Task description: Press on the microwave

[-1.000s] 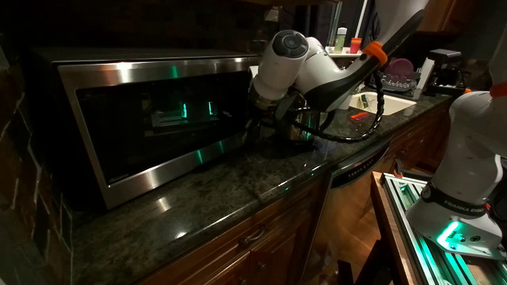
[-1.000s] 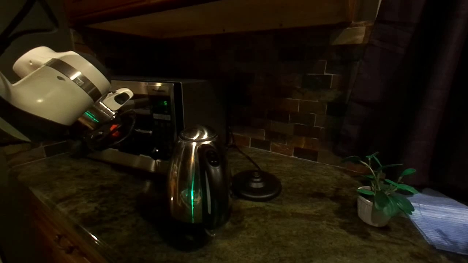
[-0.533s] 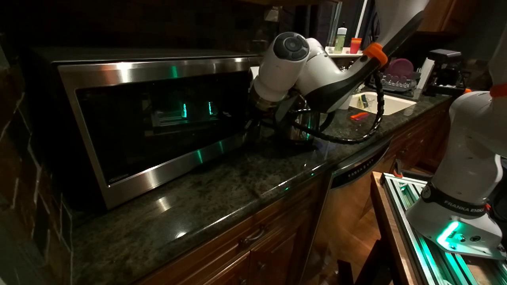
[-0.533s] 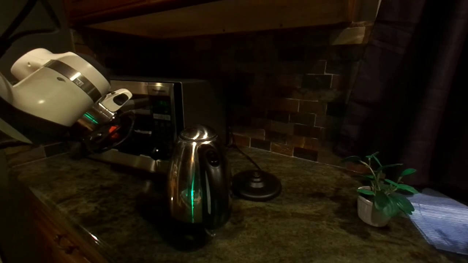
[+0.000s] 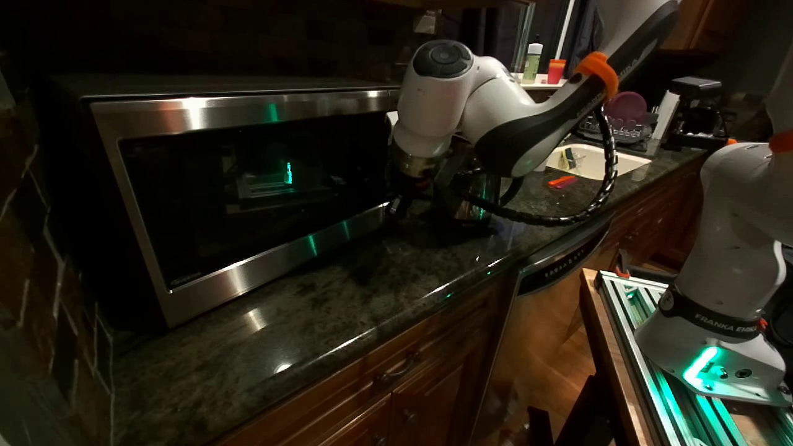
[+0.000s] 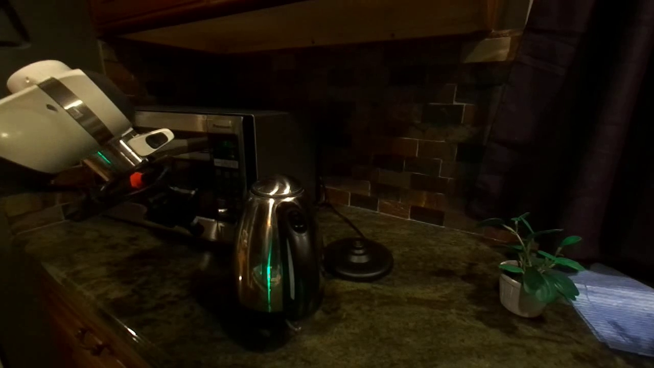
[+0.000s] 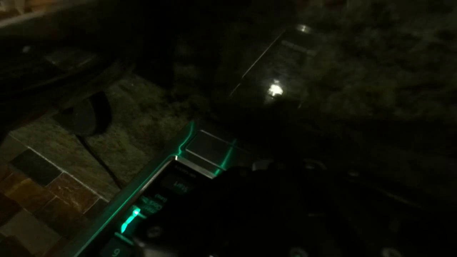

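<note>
In an exterior view, the boxy stainless-steel microwave (image 5: 241, 201) fills the left half; in an exterior view, it stands left of centre. In the wrist view, its black keypad (image 7: 155, 202) shows lower left; darkness hides whether the jaws are spread.

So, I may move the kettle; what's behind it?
In an exterior view, the microwave and a black base. The kettle covers part of the microwave's lower side; anything there is hidden.

Tiled wall (image 6: 429, 148): brown brick pattern
Counter (image 5: 248, 378): dark mottled stone, glossy
Cabinets (image 5: 443, 384): wood, above and below the counter
Curtain (image 6: 557, 128): dark, purplish
Light: dim, white glints (image 5: 283, 367) on stone
</note>
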